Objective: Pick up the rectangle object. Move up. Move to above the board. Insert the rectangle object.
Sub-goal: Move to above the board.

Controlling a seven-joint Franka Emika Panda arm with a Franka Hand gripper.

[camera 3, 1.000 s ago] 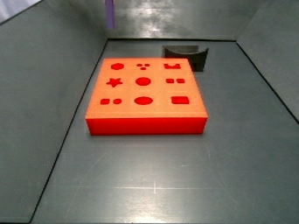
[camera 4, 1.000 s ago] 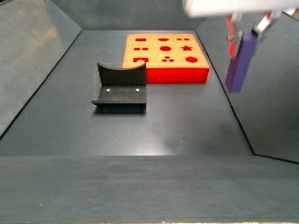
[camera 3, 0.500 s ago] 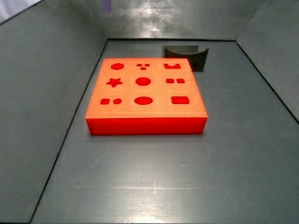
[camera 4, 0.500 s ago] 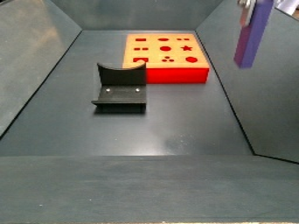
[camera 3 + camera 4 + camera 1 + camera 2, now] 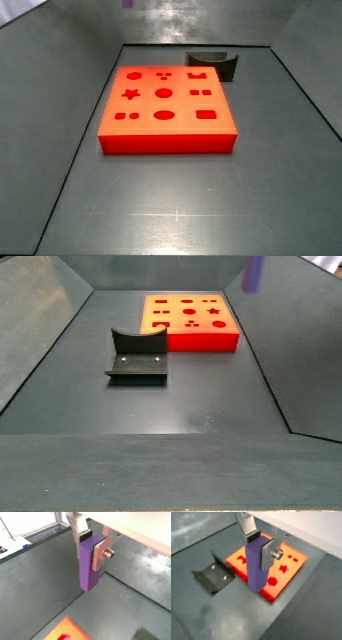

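Grey-walled bin, bar carried high above the red board

Gripper (image 5: 262,543) is clamped on the purple bar (image 5: 254,564), which hangs upright, long axis vertical, well above the floor. Only the bar's tip shows in a side view (image 5: 254,273). From the wrist, the board (image 5: 298,561) lies below and beyond the bar; the fixture (image 5: 136,358) stands apart.

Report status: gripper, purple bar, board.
Gripper shut on purple bar, raised high. Board on floor, holes open. Fixture beside board, not in the way.
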